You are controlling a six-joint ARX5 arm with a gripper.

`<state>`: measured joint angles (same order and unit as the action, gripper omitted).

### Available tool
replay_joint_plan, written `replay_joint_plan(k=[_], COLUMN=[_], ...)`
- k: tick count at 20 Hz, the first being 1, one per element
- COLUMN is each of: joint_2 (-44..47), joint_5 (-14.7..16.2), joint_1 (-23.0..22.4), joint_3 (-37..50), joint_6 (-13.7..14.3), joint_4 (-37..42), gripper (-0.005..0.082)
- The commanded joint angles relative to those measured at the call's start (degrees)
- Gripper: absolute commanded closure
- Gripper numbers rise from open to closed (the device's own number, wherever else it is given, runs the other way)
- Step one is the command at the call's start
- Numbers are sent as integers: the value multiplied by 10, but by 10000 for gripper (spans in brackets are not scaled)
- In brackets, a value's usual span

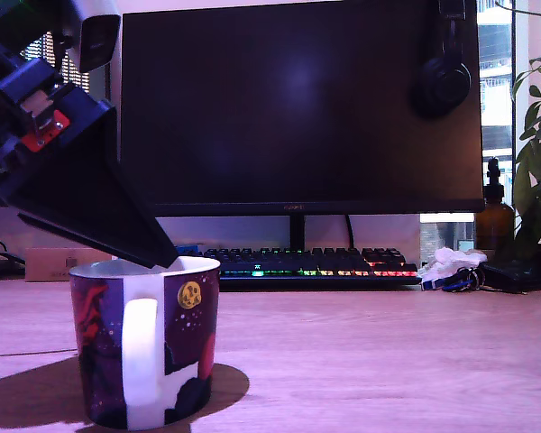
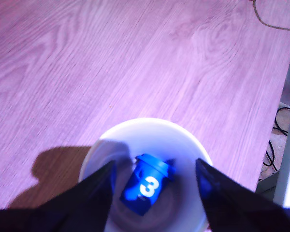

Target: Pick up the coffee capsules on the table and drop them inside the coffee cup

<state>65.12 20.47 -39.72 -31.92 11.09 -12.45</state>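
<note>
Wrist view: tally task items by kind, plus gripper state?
Coffee cup: 1
Blue capsule marked 3, inside the cup: 1
Capsules on the table: 0
Total: 2
Gripper: open, fingers straddling the capsule.

We are observing the coffee cup [image 1: 146, 347] standing upright on the table [image 1: 370, 361] at the exterior view's left, its white handle facing the camera. The gripper [image 1: 167, 257] is angling down from the upper left, its dark tip sitting at the cup's rim; whether it is parted is not showing here. Behind, a dark monitor [image 1: 298, 104] is carrying headphones [image 1: 444, 77], and a keyboard [image 1: 311, 263] is glowing beneath it. A brown bottle [image 1: 493, 216] and a plant [image 1: 539, 153] are standing at the right.
</note>
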Motion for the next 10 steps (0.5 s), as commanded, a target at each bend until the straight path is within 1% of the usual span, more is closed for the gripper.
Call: replay_joint_plan(k=[1,2,5,6,7,8,9,10], joint_2=[-1,-5,-25,-35,-46,-57,-69,-80], joint_5=[0,0,0,0,0,0,-2,-10], joint_1=[-2,-2,-2,-2,-2,-2,-2,-2], joint_3=[-1,-2,-3,-3,-3,-3,-3,-3], joint_6=[-5,-7,-21,-22,-27,-42,-44,-61], joint_4=[3,3,3,2,2,3,3,3], gripper=[450,509,730,780,793,793,793,793])
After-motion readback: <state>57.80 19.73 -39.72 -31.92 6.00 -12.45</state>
